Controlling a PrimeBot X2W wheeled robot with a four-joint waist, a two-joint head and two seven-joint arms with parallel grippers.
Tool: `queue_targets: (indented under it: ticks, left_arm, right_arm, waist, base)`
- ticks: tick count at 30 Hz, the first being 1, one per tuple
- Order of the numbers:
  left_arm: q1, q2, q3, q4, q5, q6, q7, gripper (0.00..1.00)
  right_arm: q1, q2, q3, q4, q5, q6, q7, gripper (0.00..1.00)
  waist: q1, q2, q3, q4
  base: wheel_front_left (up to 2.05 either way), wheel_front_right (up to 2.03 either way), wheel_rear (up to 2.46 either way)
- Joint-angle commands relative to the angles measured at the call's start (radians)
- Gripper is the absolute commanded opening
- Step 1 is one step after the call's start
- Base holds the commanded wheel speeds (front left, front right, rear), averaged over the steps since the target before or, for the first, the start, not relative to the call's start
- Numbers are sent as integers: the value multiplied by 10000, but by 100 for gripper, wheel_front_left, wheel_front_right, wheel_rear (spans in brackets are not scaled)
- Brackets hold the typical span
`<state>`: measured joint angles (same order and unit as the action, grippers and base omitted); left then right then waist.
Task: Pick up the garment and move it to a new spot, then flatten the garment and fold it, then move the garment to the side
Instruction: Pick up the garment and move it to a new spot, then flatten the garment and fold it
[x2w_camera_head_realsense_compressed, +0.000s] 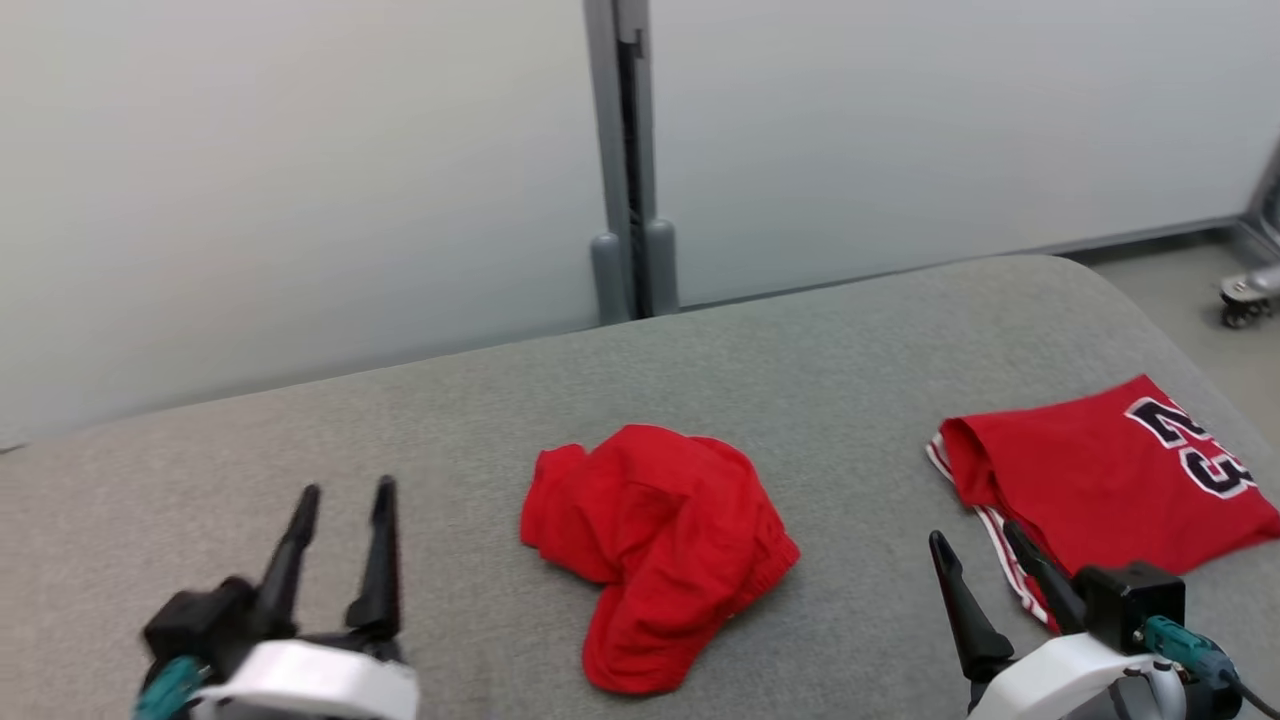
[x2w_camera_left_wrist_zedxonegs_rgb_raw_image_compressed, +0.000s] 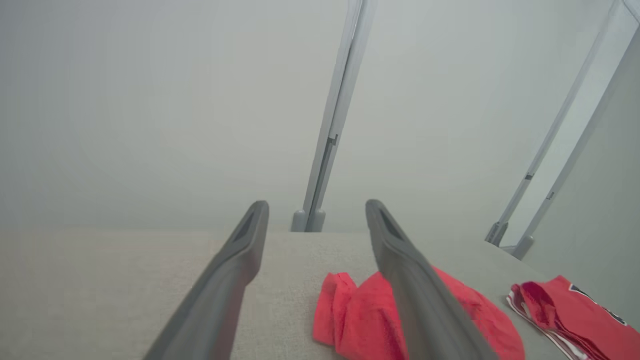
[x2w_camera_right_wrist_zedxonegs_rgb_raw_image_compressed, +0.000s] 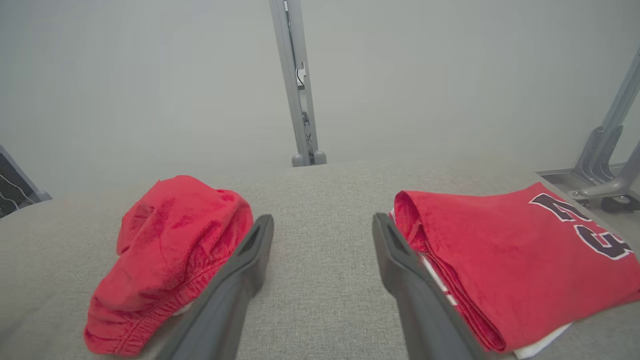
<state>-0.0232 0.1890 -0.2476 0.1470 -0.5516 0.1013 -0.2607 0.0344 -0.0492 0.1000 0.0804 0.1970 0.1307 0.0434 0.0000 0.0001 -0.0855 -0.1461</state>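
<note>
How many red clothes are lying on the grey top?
2. A crumpled red garment lies in the middle, and a folded red jersey with a number sits near the edge on the robot's right. The folded one might hide another layer underneath.

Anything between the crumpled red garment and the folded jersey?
Bare grey surface between crumpled garment and folded jersey in head view; right gripper, jaws open, near the jersey's edge.
</note>
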Motion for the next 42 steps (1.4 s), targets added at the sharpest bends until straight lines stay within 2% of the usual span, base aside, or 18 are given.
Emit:
queue_targets:
  ticks: [1,5,8,12,17,25,42]
  left_arm:
    - [458,71,322,-136,119,-14,-40,100]
    - [1450,466,1006,-455,657,-121,-48,100]
    - [1916,660,1121,-333,864,-58,-49,100]
    - [2394,1044,850,-158,1211,35,427,100]
    - [2665,1050,752,-483,1137,136,786,100]
    - [2688,1071,784,-948,903,152,1056,100]
    - [2787,1116,643,-1289,805,338,1382,100]
  right_arm:
    - [129,-101,-52,83,9,4,-64,100]
    - [110,-89,-172,182,-82,4,-98,100]
    - [94,-78,-191,232,-105,4,-16,100]
    - [184,-70,-384,418,-137,4,342,100]
    - [371,-60,-668,548,-98,4,885,100]
    - [492,-42,-1032,296,-215,4,995,100]
    - [344,-36,-691,282,44,4,772,100]
  waist:
    - [0,-1,-246,424]
    - [0,-1,-373,884]
    - [0,-1,-423,1074]
    - [0,-1,-499,1421]
    - [0,-1,-508,1644]
    - [0,-1,-350,1568]
    - [0,-1,-112,1384]
  base:
    - [0,0,0]
    - [0,0,0]
    - [0,0,0]
    - [0,0,0]
    - [0,0,0]
    - [0,0,0]
    - [0,0,0]
